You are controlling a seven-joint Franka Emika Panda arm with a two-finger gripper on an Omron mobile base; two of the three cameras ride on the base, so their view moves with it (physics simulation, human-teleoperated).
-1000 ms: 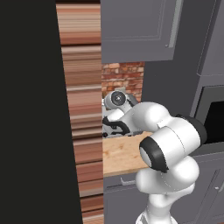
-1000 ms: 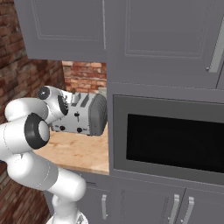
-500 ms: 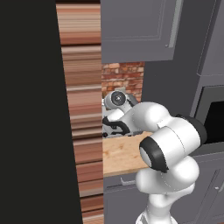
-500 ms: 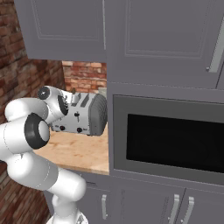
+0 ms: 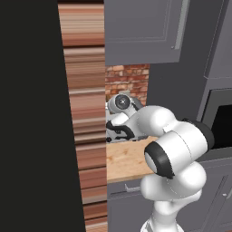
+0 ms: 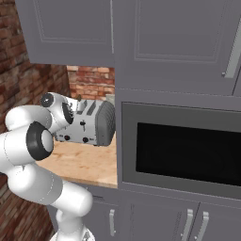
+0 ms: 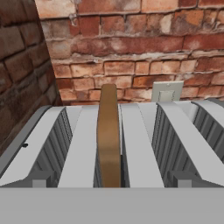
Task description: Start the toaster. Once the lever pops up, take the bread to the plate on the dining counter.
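Observation:
The silver-grey toaster point(image 6: 92, 124) stands on a wooden countertop point(image 6: 84, 162) in a brick-backed nook. Seen from the hand view, its top point(image 7: 140, 144) runs away from me, and the bread point(image 7: 108, 131), a brown slice seen edge-on, stands upright in a left-of-centre slot. My gripper point(image 7: 111, 181) hovers just over the toaster's near end, open, its tips wide apart on either side of the bread and touching nothing. From the right base view, my hand point(image 6: 66, 113) sits at the toaster's left end. The plate and the dining counter are out of view.
A black-windowed microwave point(image 6: 183, 150) is built in right of the toaster. Grey upper cabinets point(image 6: 70, 33) hang low over the nook. Brick wall point(image 7: 131, 39) with a white outlet point(image 7: 166, 91) closes the back, and brick closes the left side. A tall dark panel point(image 5: 27, 113) blocks the left.

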